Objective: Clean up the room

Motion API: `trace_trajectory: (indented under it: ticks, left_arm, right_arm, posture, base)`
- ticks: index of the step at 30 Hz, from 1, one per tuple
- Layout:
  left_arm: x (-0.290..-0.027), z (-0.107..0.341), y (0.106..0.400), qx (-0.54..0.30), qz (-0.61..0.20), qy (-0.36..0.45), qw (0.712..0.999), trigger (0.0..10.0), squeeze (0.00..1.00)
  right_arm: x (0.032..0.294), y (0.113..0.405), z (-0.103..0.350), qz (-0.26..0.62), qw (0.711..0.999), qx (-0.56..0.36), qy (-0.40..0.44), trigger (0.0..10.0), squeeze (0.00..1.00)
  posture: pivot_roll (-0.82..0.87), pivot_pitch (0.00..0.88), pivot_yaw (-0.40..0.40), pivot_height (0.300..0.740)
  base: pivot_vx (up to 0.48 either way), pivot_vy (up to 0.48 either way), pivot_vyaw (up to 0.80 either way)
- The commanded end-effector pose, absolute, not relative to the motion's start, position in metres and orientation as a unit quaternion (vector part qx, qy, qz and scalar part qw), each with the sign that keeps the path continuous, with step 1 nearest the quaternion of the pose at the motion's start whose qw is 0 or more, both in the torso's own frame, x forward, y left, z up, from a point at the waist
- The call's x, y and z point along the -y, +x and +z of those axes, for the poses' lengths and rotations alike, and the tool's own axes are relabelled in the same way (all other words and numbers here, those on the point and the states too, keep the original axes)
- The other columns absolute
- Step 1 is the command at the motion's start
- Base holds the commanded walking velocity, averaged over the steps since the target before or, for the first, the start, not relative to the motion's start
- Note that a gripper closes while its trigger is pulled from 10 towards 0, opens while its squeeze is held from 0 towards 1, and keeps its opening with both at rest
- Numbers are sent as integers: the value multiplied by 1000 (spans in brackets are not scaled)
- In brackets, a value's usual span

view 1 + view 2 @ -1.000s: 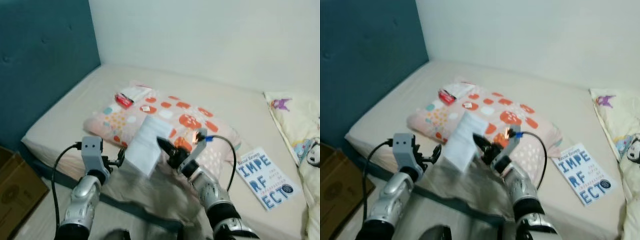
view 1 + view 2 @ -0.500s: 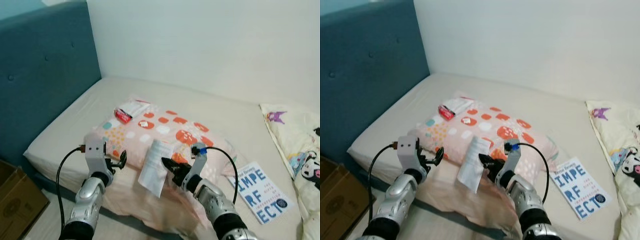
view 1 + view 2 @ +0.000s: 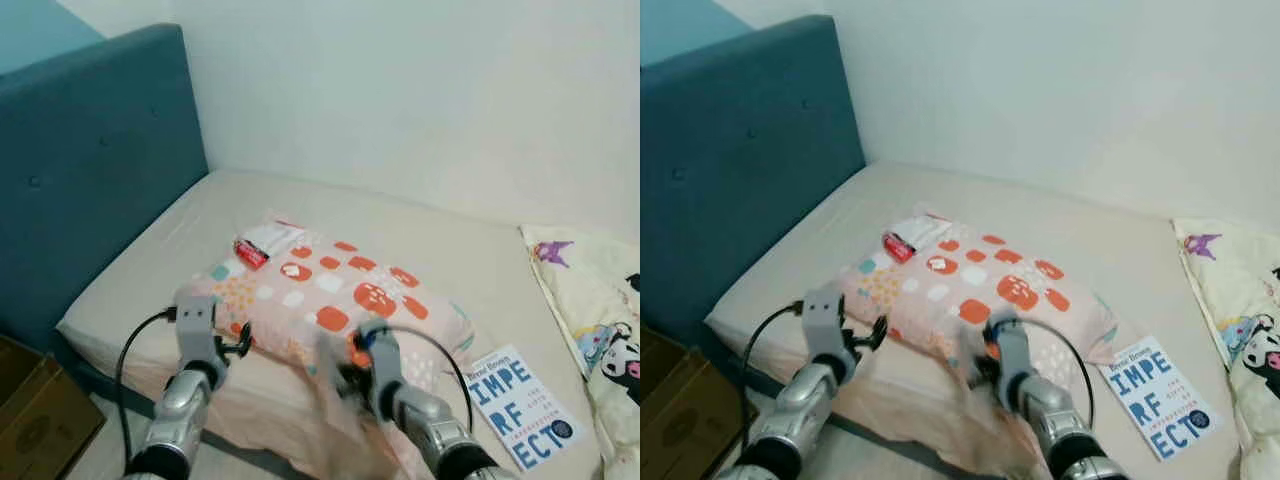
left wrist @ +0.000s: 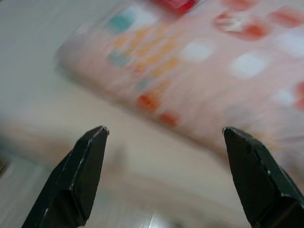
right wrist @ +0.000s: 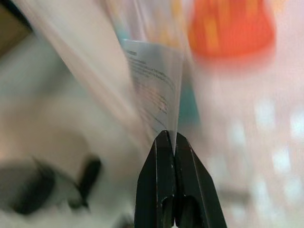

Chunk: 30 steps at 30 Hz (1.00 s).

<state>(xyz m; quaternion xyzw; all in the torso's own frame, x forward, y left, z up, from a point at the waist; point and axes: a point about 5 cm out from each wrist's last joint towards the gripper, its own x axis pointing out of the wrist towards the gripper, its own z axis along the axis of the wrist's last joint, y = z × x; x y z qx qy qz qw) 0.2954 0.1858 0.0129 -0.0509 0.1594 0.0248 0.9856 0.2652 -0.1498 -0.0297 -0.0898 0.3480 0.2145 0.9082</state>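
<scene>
Paper sheet [image 5: 154, 90] pinched in right gripper [image 5: 169, 142] beside pillow [image 3: 330, 300] edge.

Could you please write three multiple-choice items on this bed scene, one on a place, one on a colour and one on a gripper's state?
1. Where does the book lie?
A. On the mattress, to the right of the pillow
B. On top of the pillow
C. Against the headboard

2. What colour is the headboard?
A. White
B. Teal blue
C. Orange

3. How do the right gripper's fingers stand?
A. Wide apart, holding nothing
B. Shut on a sheet of paper
C. Clamped on the book

Key: 1 A, the book rests on the mattress beside the pillow. 2 B, the padded panel at the bed's left end is teal. 3 B, the right wrist view shows the fingers pinched together on the printed paper.
</scene>
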Motion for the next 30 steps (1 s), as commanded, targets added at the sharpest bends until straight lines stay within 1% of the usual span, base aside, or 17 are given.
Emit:
trace_trajectory:
  ticks: [1,2,3,4,5,6,8,10,11,12,13,14,16,17,19,25,30]
  left_arm:
    - [-192,0,286,-196,40,-37,979,10000,0]
    - [-202,-10,276,-224,58,-29,972,10000,0]
    - [-202,-10,276,-224,58,-29,972,10000,0]
    - [-219,-29,252,-273,88,-25,958,10000,0]
    - [-224,-35,242,-290,100,-30,951,10000,0]
    - [-224,-35,242,-290,100,-30,951,10000,0]
    - [-229,-44,229,-314,115,-38,942,10000,0]
    - [-230,-48,224,-324,122,-41,937,10000,0]
    - [-231,-56,212,-348,131,-44,927,10000,0]
    - [-231,-56,212,-348,131,-44,927,10000,0]
    - [-232,-65,198,-376,140,-46,915,10000,0]
    - [-232,-65,198,-376,140,-46,915,10000,0]
    - [-232,-77,177,-418,151,-48,895,10000,0]
    - [-232,-77,177,-418,151,-48,895,10000,0]
    - [-230,-85,161,-444,156,-52,881,10000,0]
    - [-232,-88,154,-453,166,-59,874,10000,0]
    - [-234,-86,156,-449,165,-59,876,10000,0]
  right_arm:
    - [150,261,-35,211,898,-364,-127,10000,0]
    - [159,251,-44,193,889,-391,-142,10000,0]
    - [159,251,-44,193,889,-391,-142,10000,0]
    - [175,232,-58,131,875,-445,-141,10000,0]
    - [180,226,-62,111,872,-460,-126,10000,0]
    - [180,226,-62,111,872,-460,-126,10000,0]
    - [183,220,-66,95,869,-473,-112,10000,0]
    - [184,218,-67,92,867,-477,-112,10000,0]
    - [184,212,-70,92,862,-485,-112,10000,0]
    - [184,212,-70,92,862,-485,-112,10000,0]
    - [185,205,-74,90,857,-496,-111,10000,0]
    - [185,205,-74,90,857,-496,-111,10000,0]
    - [188,194,-80,84,848,-512,-106,10000,0]
    - [188,194,-80,84,848,-512,-106,10000,0]
    - [192,187,-83,79,840,-525,-110,10000,0]
    - [191,184,-85,79,836,-530,-119,10000,0]
    - [187,186,-84,78,837,-528,-119,10000,0]
  posture:
    - [-25,0,-33,740]
    - [-20,0,-35,740]
    - [-20,0,-35,740]
    - [-13,0,-39,740]
    - [-9,0,-42,740]
    - [-9,0,-42,740]
    - [-5,0,-46,740]
    - [-5,0,-46,740]
    - [-1,0,-53,740]
    - [-1,0,-53,740]
    - [-1,0,-56,740]
    - [-1,0,-56,740]
    - [2,0,-66,740]
    - [2,0,-66,740]
    - [1,0,-67,740]
    - [6,0,-71,740]
    - [7,0,-68,740]
  base:
    - [0,0,0]
    - [0,0,0]
    - [0,0,0]
    - [0,0,0]
    - [0,0,0]
    - [0,0,0]
    - [0,0,0]
    - [0,0,0]
    - [0,0,0]
    - [0,0,0]
    - [0,0,0]
    - [0,0,0]
    - [0,0,0]
    - [0,0,0]
    - [0,0,0]
    - [0,0,0]
    - [0,282,0]
